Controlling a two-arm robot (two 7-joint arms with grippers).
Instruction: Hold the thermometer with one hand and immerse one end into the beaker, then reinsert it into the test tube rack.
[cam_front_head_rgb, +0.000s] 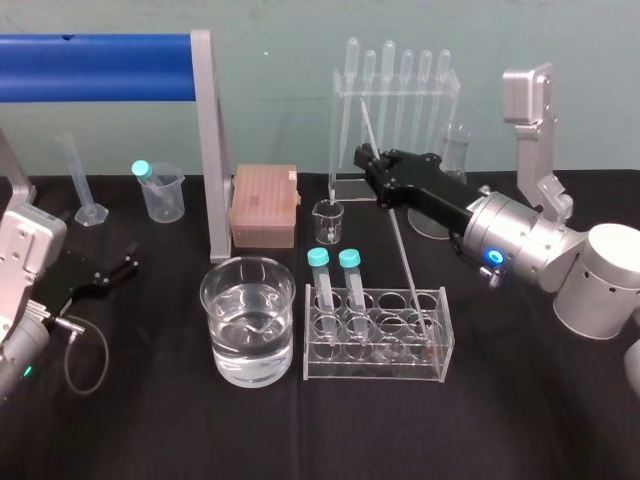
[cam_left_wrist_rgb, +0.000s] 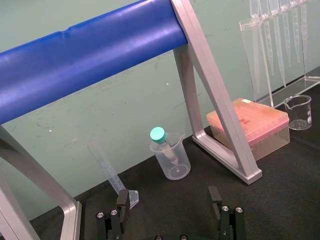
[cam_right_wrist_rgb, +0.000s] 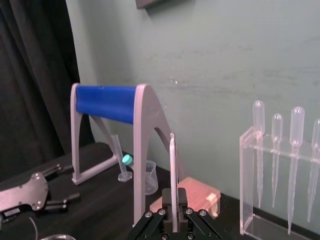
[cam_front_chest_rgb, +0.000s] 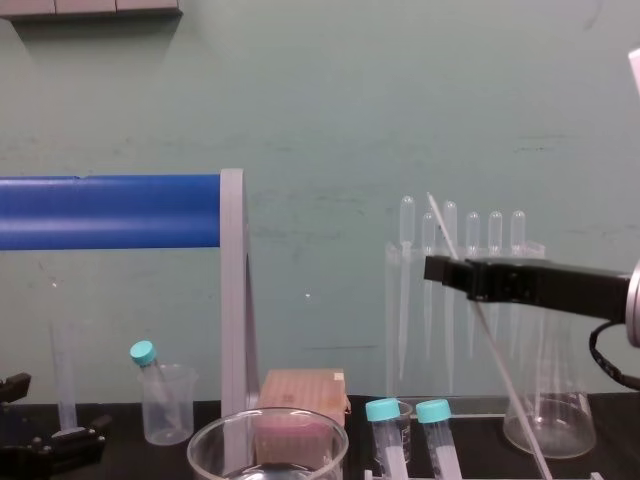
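As right gripper (cam_front_head_rgb: 368, 158) grips thermometer (cam_front_head_rgb: 405, 250), foot in rack (cam_front_head_rgb: 375, 373)

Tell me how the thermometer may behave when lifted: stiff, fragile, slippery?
Probably stiff: the thermometer looks straight although the right end effector pinches it high up. Probably fragile and slippery: thin, glassy rod. Leaning in the test tube rack, it may swing. The left end effector is parked.

My right gripper (cam_right_wrist_rgb: 173, 200) has its black fingers pinched on the thin, whitish glass thermometer (cam_right_wrist_rgb: 172, 160), which rises straight out from between them. Beyond it stand a blue roller on a grey frame (cam_right_wrist_rgb: 107, 102) and a clear acrylic rack (cam_right_wrist_rgb: 246, 175) of bulb-topped pipettes (cam_right_wrist_rgb: 258, 150).
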